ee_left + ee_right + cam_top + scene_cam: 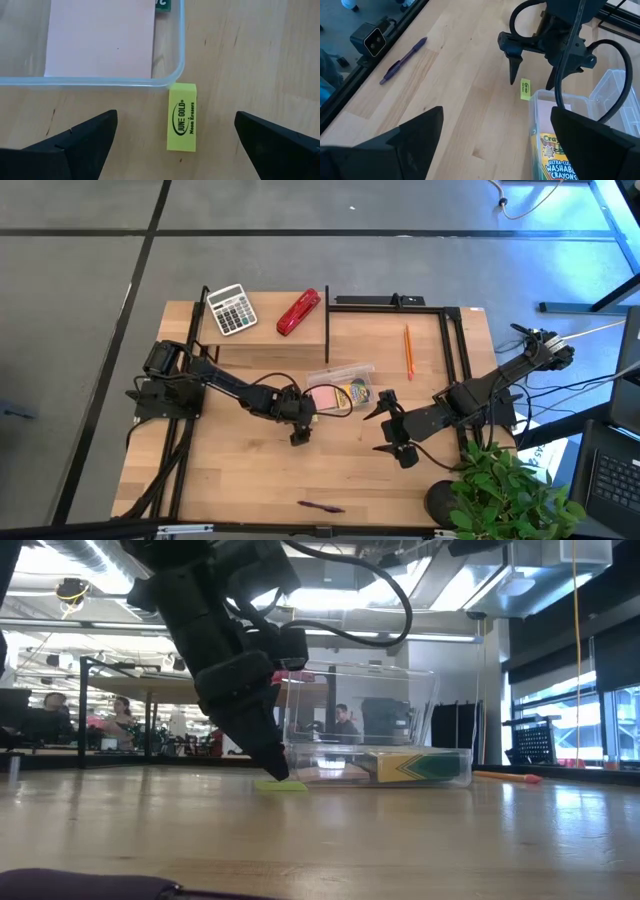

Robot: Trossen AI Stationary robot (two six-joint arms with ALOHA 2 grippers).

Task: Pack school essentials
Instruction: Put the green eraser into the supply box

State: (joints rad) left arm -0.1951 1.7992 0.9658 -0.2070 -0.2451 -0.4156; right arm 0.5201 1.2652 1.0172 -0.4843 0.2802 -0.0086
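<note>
While the dark purple pen (321, 506) lies alone near the front edge of the table (230, 480), well apart from everything else, the work sits farther in, around a clear plastic box (340, 387) at the table's middle.

Just in front of that box, the left gripper (300, 436) hangs point-down over the wood with its fingers spread wide and nothing gripped between them. Its wrist view shows the tiny yellow block (182, 117), a neon eraser, lying flat on the table between the two fingertips, one end touching or almost touching the box's rounded corner; neither finger touches it.

Off to the right, at about the same depth, the right gripper (394, 427) hovers above bare wood, its fingers also wide apart and holding nothing. It is near the box but clear of it.

Inside the clear plastic box lie the pink sticky-note pad (100, 37) and the yellow-green crayon box (420, 766).

Farther back, two orange pencils rest on the table behind the box and to its right. At the far edge, on a raised shelf, sit the grey-white calculator (231, 309) and the red stapler (298, 312), side by side but apart.
</note>
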